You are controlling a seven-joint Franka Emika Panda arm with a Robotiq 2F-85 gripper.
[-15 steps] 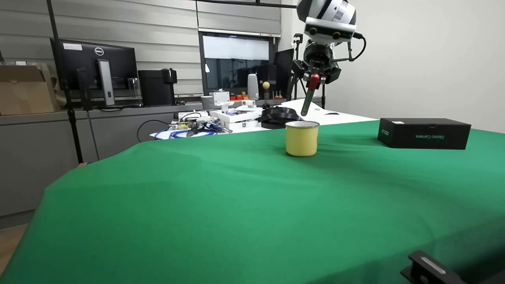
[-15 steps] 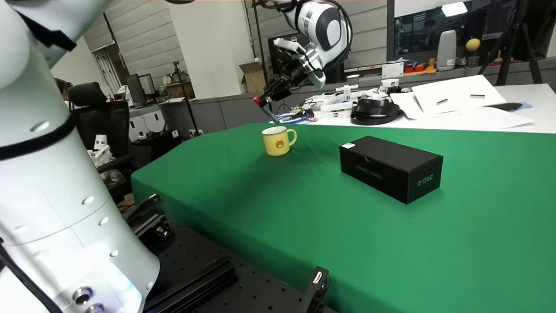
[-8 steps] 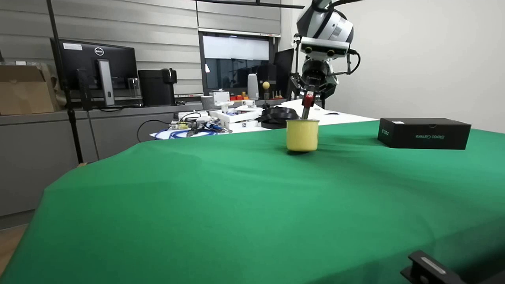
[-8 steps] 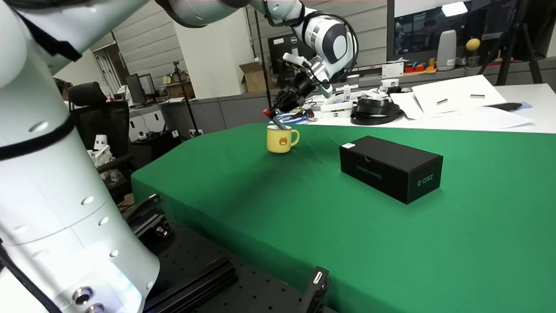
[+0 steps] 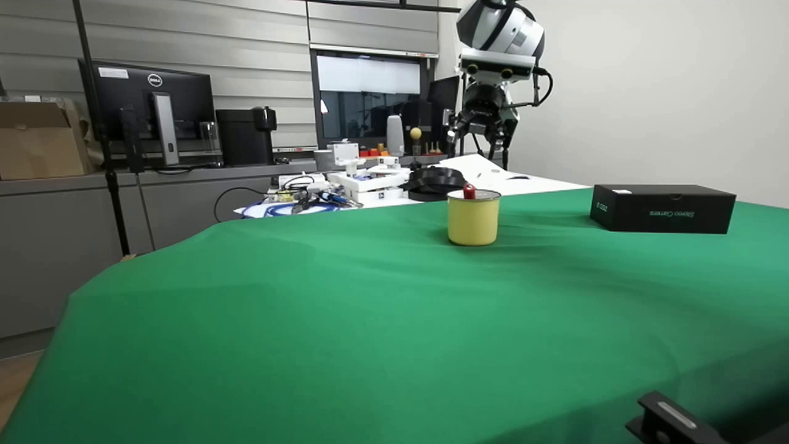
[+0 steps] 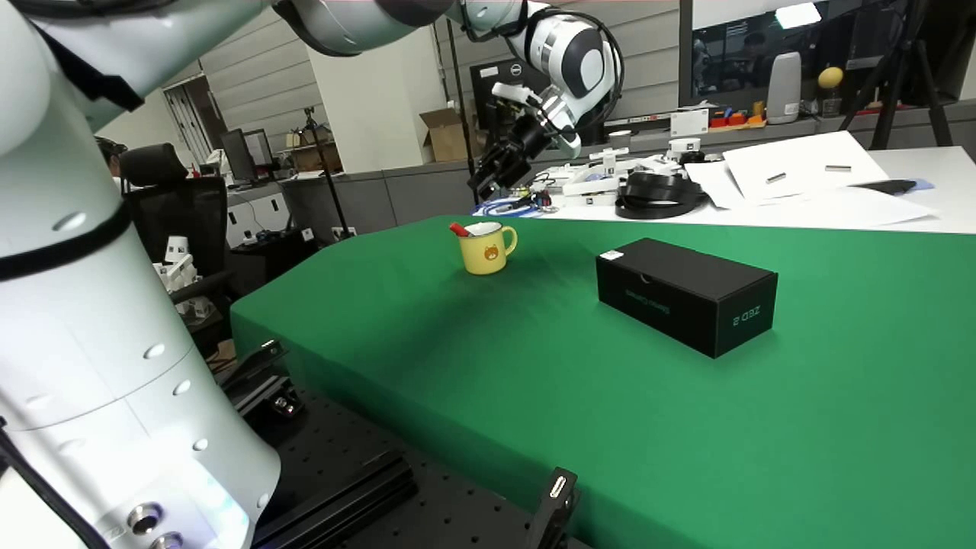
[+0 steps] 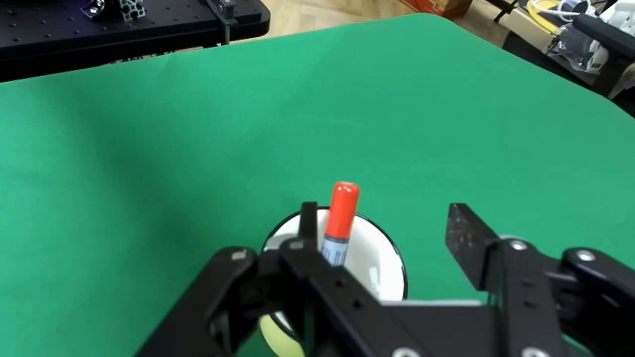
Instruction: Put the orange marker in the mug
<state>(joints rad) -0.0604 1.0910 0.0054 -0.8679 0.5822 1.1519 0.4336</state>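
The orange marker [image 7: 342,210] leans inside the mug [image 7: 384,263], its red-orange cap sticking up over the rim. In both exterior views the pale-yellow mug [image 5: 473,221] stands upright on the green cloth, the cap of the marker [image 6: 459,229] tipped over one side; a handle and bear print show on the mug [image 6: 484,255] in only one of them. Above the mug hangs my gripper [image 7: 383,228], open, with its fingers wide apart and not touching the marker. One finger covers part of the mug in the wrist view. The marker's lower end is hidden inside the mug.
A black box [image 6: 686,297] rests on the green cloth [image 5: 345,320] some way from the mug. Behind the cloth lies a white table with cables, a black coil [image 6: 660,197] and papers. A dark perforated base plate [image 7: 99,29] borders the cloth.
The gripper lowered the marker into the mug, then opened and rose away, leaving it there. Half a second ago the mug looked slightly raised; it now sits on the cloth.
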